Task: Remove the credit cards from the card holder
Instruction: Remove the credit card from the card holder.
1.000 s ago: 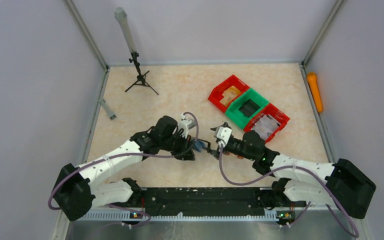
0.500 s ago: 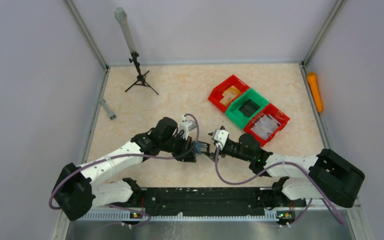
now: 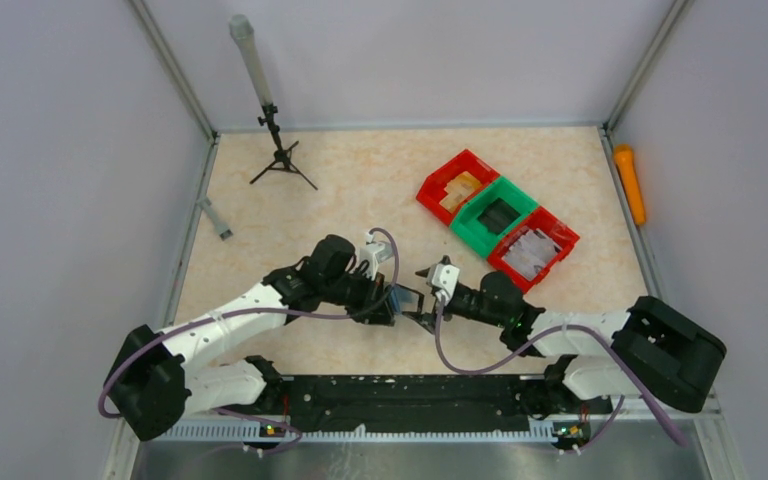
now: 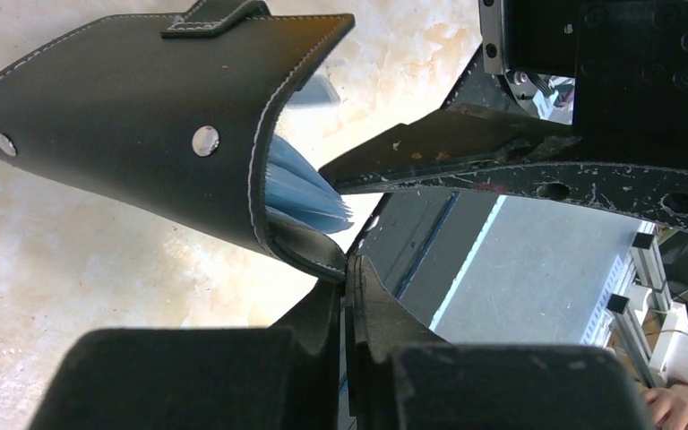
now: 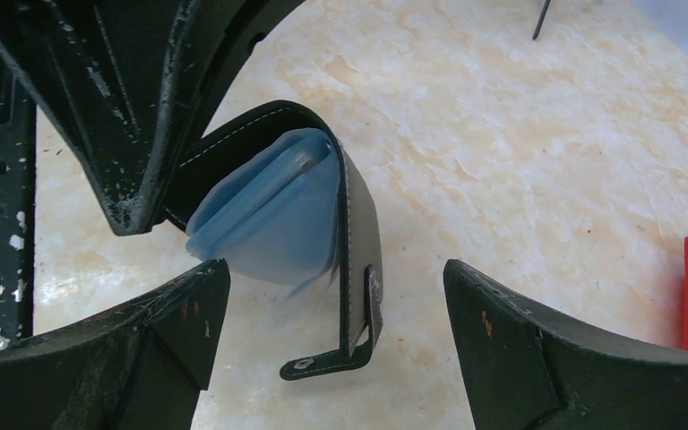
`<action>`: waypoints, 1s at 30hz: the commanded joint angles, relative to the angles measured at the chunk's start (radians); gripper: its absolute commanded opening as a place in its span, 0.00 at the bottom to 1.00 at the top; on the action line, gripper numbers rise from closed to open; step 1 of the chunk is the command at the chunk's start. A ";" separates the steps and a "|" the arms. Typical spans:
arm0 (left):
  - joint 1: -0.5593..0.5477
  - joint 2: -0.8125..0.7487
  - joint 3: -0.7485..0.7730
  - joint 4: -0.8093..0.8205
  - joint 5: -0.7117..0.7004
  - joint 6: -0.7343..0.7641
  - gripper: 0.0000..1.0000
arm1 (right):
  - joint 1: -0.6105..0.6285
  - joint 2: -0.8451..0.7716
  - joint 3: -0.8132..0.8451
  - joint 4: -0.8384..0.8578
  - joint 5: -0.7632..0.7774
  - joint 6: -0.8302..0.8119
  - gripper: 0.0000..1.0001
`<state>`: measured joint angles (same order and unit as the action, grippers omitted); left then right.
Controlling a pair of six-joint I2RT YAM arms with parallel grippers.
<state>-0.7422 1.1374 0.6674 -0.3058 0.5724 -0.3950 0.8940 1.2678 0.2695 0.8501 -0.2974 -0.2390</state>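
**Two arms meeting over the near middle of a marbled table (image 3: 360, 180).** The left gripper (image 4: 348, 269) is closed, its two fingers pressed together on the lower edge of the card holder (image 4: 134, 107). The holder is a black stitched case, held by that one edge and bent into a curve, with its open mouth turned towards the other arm. A fan of pale blue cards (image 5: 269, 219) sits in the mouth, their edges showing past the stitched rim while the rest lies inside the holder. A short strap (image 5: 354, 345) with a silver snap at its tip hangs from the holder's outer face. The right gripper (image 5: 336, 273) is open, jaws wide apart, with one finger on either side of the holder's mouth. The left-hand finger in the right wrist view lies just beside the lower edge of the cards, and whether it touches them cannot be told. The other finger stands well apart from the strap. Towards the far right of the table a row of three bins (image 3: 475, 215), red, green and red, sits edge to edge. A small black tripod (image 3: 280, 160) carrying a grey tube stands near the far left corner. An orange rod (image 3: 630, 185) lies along the right wall.
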 commanded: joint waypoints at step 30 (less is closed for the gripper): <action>-0.002 -0.028 -0.008 0.184 0.284 -0.059 0.00 | 0.005 -0.086 -0.023 0.049 -0.005 -0.007 0.23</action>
<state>-0.7422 1.1027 0.6483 -0.1738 0.8162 -0.4736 0.8940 1.2121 0.2424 0.8452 -0.3080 -0.2539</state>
